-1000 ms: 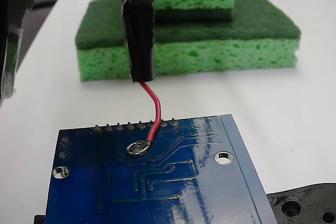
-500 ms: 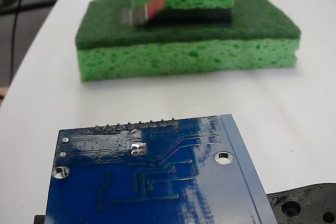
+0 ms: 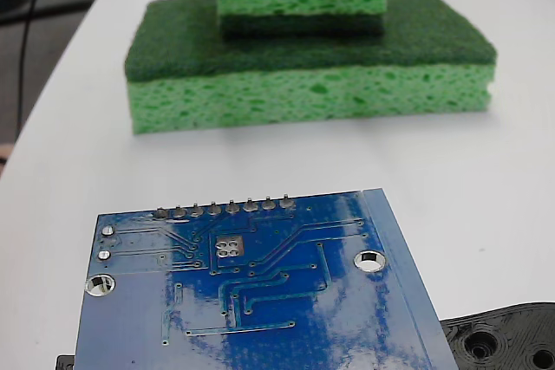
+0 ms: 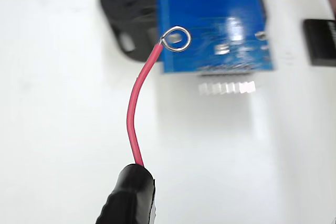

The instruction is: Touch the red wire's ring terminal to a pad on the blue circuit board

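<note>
The ring terminal (image 4: 176,39) no longer rests on the pad (image 3: 228,246): a second ago it lay there, now the pad is bare in the fixed view and the arm has left that picture. In the wrist view the ring hangs over the near left corner of the blue circuit board (image 3: 286,301), well above the surface (image 3: 486,162). The red wire (image 4: 137,98) curves down into the hand (image 4: 128,198), which is clenched on it. I judge the touch is done and the arm is pulling away. The green sponges (image 3: 312,67) stand far behind.
</note>
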Motion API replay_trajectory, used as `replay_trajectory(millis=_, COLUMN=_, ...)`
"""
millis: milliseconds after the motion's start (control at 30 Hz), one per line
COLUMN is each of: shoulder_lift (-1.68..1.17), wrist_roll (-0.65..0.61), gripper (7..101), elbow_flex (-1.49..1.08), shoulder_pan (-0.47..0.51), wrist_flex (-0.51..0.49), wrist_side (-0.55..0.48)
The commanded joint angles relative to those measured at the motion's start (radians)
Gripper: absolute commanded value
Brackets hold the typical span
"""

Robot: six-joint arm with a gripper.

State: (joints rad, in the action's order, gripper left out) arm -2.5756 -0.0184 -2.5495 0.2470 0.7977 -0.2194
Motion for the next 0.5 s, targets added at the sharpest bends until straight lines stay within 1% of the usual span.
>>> replay_trajectory(millis=33, shoulder_lift=-0.206, wrist_roll=0.006, gripper=100.3, elbow_flex=-0.198, shoulder_pan=-0.052, wrist_flex=-0.015, wrist_side=0.040)
replay_trajectory(millis=167, shoulder_lift=-0.465, wrist_roll=0.015, gripper=100.3, elbow_flex=-0.342, shoulder_pan=-0.149, wrist_flex=0.020, wrist_side=0.129)
replay_trajectory(millis=200, shoulder_lift=-0.479, wrist_roll=0.028, gripper=100.3, elbow_flex=-0.350, shoulder_pan=-0.166, wrist_flex=0.025, wrist_side=0.146)
replay_trajectory(millis=367, shoulder_lift=-0.479, wrist_roll=0.046, gripper=100.3, elbow_flex=-0.428, shoulder_pan=-0.172, wrist_flex=-0.023, wrist_side=0.150)
replay_trajectory(millis=433, shoulder_lift=-0.479, wrist_roll=0.040, gripper=100.3, elbow_flex=-0.440, shoulder_pan=-0.202, wrist_flex=-0.021, wrist_side=0.167)
replay_trajectory(millis=500, shoulder_lift=-0.479, wrist_roll=0.048, gripper=100.3, elbow_flex=-0.445, shoulder_pan=-0.242, wrist_flex=-0.025, wrist_side=0.207)
